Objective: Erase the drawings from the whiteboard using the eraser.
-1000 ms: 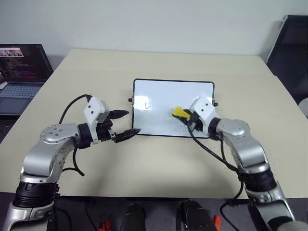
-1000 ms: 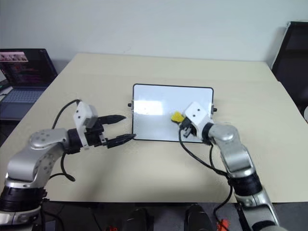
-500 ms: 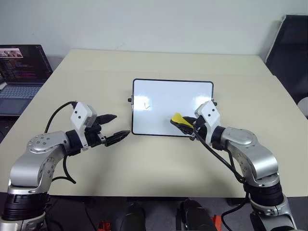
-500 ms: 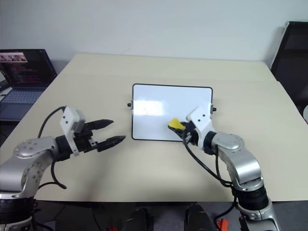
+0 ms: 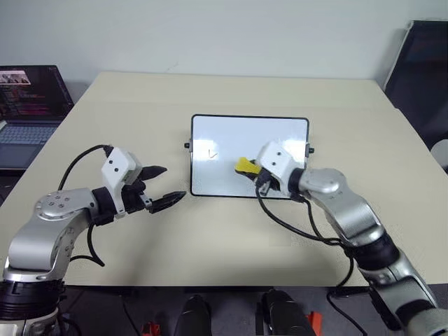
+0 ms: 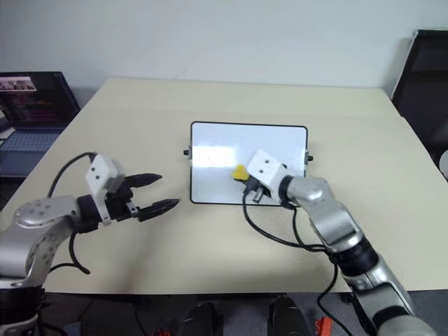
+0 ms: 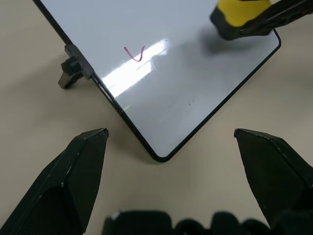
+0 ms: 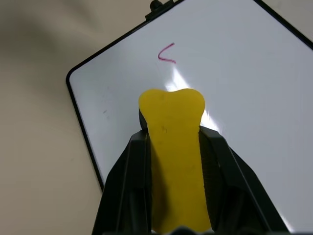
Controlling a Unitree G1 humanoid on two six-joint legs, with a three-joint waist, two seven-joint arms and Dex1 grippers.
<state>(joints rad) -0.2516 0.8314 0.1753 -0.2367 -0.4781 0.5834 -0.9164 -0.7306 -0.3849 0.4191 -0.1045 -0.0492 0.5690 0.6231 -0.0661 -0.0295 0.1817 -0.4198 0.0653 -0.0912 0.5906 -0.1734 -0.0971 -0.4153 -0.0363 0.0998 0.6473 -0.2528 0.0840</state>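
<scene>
At far left, a laptop (image 5: 31,105) with a lit screen sits beyond the edge of the beige table (image 5: 231,224); at far right stands a dark chair (image 5: 420,70). Nothing lies on the table between the grippers and the board.

The left gripper (image 5: 162,187) hangs over bare tabletop just left of the whiteboard's near left corner, its two black fingers spread wide apart and holding nothing.

The whiteboard (image 5: 224,136) stands tilted at the table's centre: glossy white, thin black frame, rounded corners, a small black knob (image 5: 187,145) on its left side. One small hooked drawing (image 5: 214,153) stands on its left half; the rest reads as clean.

The right gripper (image 5: 252,172) is clamped tight on the yellow eraser (image 5: 244,166), which sits over the board's middle, right of the mark.

The left wrist view shows the mark (image 7: 134,53) as reddish, beside a glare streak. The right wrist view shows the eraser (image 8: 173,147) pinched between both fingers, its lobed tip short of the mark (image 8: 167,54); whether it touches the board cannot be told.
</scene>
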